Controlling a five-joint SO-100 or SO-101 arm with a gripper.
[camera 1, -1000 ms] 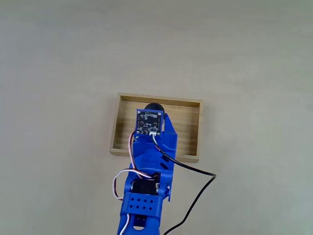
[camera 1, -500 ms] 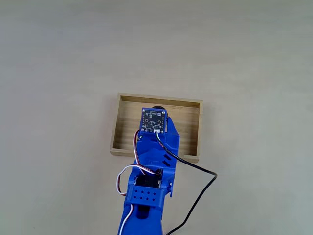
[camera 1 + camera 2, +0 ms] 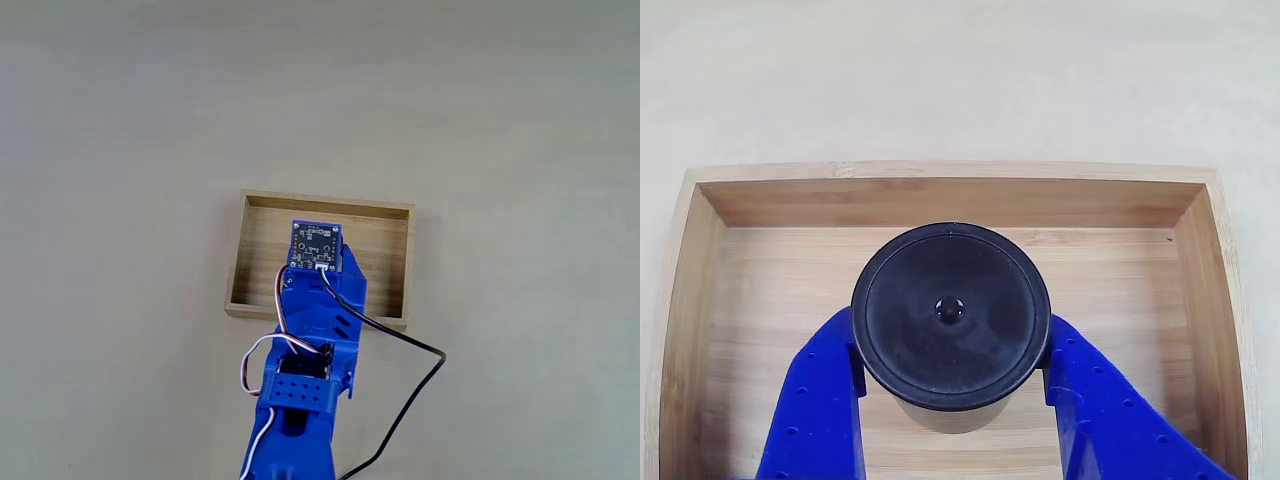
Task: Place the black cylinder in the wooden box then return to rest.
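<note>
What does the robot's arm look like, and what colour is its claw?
The arm is bright blue plastic with a small dark circuit board on top. A black cable and red-and-white wires loop off it. The claw has two blue fingers with tiny holes.

Illumination bright, even and diffuse in both views; shadows faint. Fixed view slightly soft and washed out. Other view sharp; the black cylinder (image 3: 951, 315) carries a pinpoint central glint.

Black cylinder (image 3: 950, 315) upright, over wooden box (image 3: 940, 200) floor, between fingers (image 3: 825, 400).
</note>
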